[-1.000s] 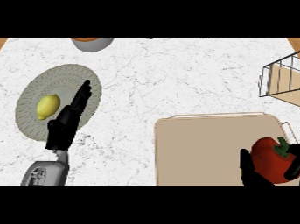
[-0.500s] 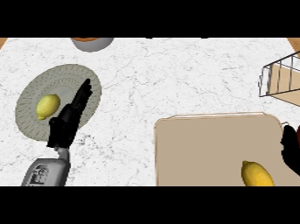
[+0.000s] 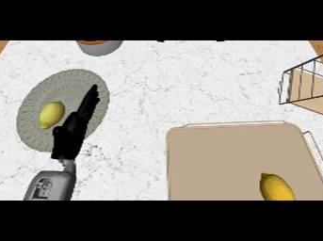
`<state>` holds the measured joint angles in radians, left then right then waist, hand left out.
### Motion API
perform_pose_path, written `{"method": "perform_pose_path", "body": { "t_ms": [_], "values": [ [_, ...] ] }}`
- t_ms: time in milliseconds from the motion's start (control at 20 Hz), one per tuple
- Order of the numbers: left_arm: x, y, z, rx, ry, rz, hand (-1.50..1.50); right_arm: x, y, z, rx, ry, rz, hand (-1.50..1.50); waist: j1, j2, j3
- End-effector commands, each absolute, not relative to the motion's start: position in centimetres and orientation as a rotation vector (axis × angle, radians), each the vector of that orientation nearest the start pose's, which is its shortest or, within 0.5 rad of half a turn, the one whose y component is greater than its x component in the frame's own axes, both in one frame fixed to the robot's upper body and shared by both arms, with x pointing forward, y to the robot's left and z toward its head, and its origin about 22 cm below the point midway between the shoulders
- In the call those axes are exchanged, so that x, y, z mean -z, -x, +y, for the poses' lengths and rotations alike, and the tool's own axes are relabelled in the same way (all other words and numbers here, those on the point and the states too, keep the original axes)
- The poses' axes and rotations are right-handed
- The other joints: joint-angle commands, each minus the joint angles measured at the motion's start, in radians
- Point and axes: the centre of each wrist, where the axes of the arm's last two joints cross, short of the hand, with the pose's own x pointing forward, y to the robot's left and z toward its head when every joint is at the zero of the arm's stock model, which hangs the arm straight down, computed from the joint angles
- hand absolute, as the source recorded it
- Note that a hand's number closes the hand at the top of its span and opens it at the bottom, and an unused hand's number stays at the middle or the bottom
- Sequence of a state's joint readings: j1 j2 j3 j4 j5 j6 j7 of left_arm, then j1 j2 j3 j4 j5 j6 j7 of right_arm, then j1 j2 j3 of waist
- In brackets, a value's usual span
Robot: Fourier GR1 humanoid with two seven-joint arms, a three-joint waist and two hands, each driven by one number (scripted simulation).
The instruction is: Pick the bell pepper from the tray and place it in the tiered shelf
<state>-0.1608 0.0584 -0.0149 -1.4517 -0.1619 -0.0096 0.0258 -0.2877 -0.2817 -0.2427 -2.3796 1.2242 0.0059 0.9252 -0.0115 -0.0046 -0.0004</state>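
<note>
The left hand [image 3: 75, 127] rests open with straight fingers pointing up across the right part of the grey plate [image 3: 35, 94], its grey forearm below.

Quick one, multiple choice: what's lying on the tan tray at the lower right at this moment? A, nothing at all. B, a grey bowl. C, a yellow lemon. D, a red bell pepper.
C: a yellow lemon lies near the lower edge of the tray, and no bell pepper or bowl shows on it.
</note>
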Motion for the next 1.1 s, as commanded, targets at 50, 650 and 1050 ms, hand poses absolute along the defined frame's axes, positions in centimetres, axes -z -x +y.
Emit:
{"method": "perform_pose_path", "body": {
  "t_ms": [50, 650, 1050],
  "values": [
    [-1.3, -27.7, 22.9, 0.235, -0.113, -1.569, 0.00, -27.1, -17.3, -29.5, 0.331, 1.569, -1.556, 1.50, 0.004, 0.002, 0.001],
    [-2.4, -28.0, 24.0, 0.260, -0.106, -1.568, 0.00, -27.8, -20.2, -36.3, 0.272, 1.698, -1.491, 1.50, 0.011, 0.004, 0.001],
    [-2.8, -28.2, 23.5, 0.267, -0.087, -1.571, 0.00, -26.5, -24.6, -38.1, 0.214, 1.804, -1.567, 1.50, 0.016, 0.005, 0.001]
  ]
}}
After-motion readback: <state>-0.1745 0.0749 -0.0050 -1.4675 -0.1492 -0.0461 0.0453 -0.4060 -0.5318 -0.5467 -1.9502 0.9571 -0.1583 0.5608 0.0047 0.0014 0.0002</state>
